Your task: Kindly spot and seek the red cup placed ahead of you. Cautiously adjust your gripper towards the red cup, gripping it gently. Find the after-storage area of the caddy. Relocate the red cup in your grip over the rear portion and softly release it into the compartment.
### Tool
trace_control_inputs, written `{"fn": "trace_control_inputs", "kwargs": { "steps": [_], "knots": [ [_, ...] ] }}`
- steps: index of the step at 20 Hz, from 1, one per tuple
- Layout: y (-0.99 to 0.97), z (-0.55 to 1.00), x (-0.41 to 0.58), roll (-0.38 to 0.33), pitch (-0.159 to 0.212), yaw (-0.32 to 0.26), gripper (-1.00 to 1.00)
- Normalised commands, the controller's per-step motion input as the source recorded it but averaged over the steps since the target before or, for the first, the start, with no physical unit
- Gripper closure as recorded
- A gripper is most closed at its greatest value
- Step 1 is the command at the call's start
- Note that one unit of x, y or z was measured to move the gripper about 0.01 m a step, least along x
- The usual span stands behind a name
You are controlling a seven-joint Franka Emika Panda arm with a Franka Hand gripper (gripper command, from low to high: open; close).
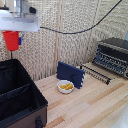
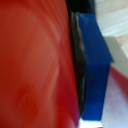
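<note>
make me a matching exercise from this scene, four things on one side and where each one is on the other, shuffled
Things:
1. red cup
2. caddy
3. white bowl
4. toaster oven

Places:
A. on the table at the exterior view's right
B. held in the gripper, up in the air
C. on the table in front of the blue box
D. at the exterior view's lower left, open

Pairs: 1-B, 2-D, 3-C, 4-A

Red cup (image 1: 10, 40) upright, aloft above open black caddy (image 1: 20, 102), between fingers (image 2: 95, 65).
</note>
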Motion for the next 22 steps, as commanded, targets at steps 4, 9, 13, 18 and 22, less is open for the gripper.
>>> {"fn": "trace_control_inputs", "kwargs": {
  "steps": [4,9,13,18,22],
  "knots": [
    [0.63,-0.5,0.124,-0.172,-0.034,0.035,1.0],
    [0.18,-0.45,0.079,-0.328,-0.021,0.121,1.0],
    [0.0,-0.16,0.094,-0.313,-0.015,0.181,-1.0],
    [-0.05,0.16,0.245,-0.103,-0.079,0.203,-1.0],
    [-0.24,0.42,0.227,0.069,-0.035,0.074,-1.0]
  ]
}}
